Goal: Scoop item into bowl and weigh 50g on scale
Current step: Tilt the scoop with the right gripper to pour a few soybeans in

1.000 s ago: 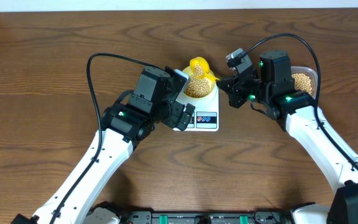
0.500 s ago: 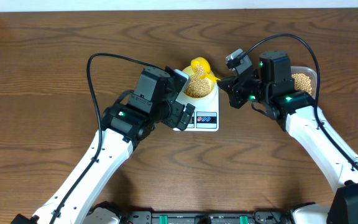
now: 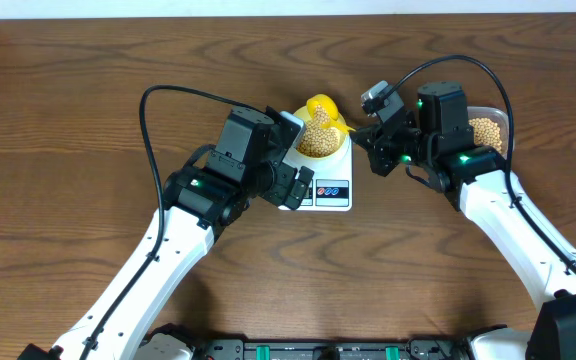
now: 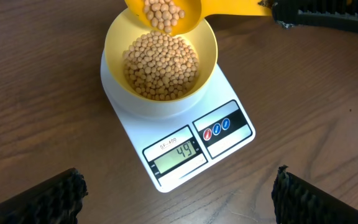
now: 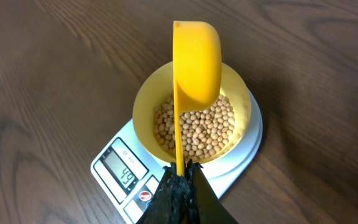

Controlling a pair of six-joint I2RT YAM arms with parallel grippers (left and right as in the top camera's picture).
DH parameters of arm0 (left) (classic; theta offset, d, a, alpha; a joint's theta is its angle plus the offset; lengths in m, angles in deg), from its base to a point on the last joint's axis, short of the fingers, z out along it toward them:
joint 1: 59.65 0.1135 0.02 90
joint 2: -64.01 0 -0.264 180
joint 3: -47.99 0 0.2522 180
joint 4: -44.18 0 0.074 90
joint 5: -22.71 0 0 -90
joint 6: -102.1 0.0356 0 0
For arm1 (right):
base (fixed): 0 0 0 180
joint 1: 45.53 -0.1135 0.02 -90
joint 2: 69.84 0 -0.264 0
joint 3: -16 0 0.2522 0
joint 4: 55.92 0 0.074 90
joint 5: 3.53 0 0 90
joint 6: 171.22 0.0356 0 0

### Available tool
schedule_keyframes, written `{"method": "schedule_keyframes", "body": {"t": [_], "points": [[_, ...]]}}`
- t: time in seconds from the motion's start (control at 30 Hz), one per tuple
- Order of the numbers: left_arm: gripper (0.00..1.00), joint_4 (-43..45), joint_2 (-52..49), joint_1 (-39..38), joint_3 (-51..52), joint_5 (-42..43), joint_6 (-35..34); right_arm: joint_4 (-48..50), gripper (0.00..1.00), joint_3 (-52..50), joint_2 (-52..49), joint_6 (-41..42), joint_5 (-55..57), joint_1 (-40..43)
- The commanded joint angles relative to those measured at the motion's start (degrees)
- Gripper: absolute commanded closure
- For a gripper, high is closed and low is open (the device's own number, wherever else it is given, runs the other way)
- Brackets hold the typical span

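The pale-yellow bowl [image 4: 160, 59] sits on the white scale [image 4: 185, 140] and holds many tan beans [image 4: 161, 68]; the display [image 4: 178, 154] reads 49. My right gripper [image 5: 180, 177] is shut on the handle of a yellow scoop [image 5: 196, 59], tilted on its side over the bowl [image 5: 194, 118]. The scoop [image 4: 163, 12] still carries some beans. My left gripper [image 4: 179, 193] is open and empty, hovering at the left edge of the scale. In the overhead view the scale [image 3: 330, 180] lies between my left gripper [image 3: 290, 188] and right gripper [image 3: 360, 135].
A clear plastic tub [image 3: 503, 125] with more beans stands at the right behind my right arm. The dark wood table [image 3: 68, 120] runs all around. Black cables loop over both arms.
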Motion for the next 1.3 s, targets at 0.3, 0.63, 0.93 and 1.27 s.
{"method": "schedule_keyframes", "body": {"t": [0.3, 0.63, 0.93, 1.27], "points": [[0.02, 0.04, 0.02, 0.24, -0.2, -0.72, 0.57, -0.74, 0.99, 0.5, -0.31, -1.86, 1.88, -1.33], [0.02, 0.04, 0.02, 0.24, -0.2, -0.72, 0.57, -0.59, 0.99, 0.5, -0.28, 3.02, 2.16, -1.31], [0.02, 0.04, 0.02, 0.24, -0.2, -0.72, 0.57, 1.49, 0.99, 0.5, -0.26, 7.85, 0.31, -1.25], [0.02, 0.04, 0.02, 0.24, -0.2, -0.72, 0.57, 3.74, 0.99, 0.5, -0.17, 12.85, 0.2, -0.37]]}}
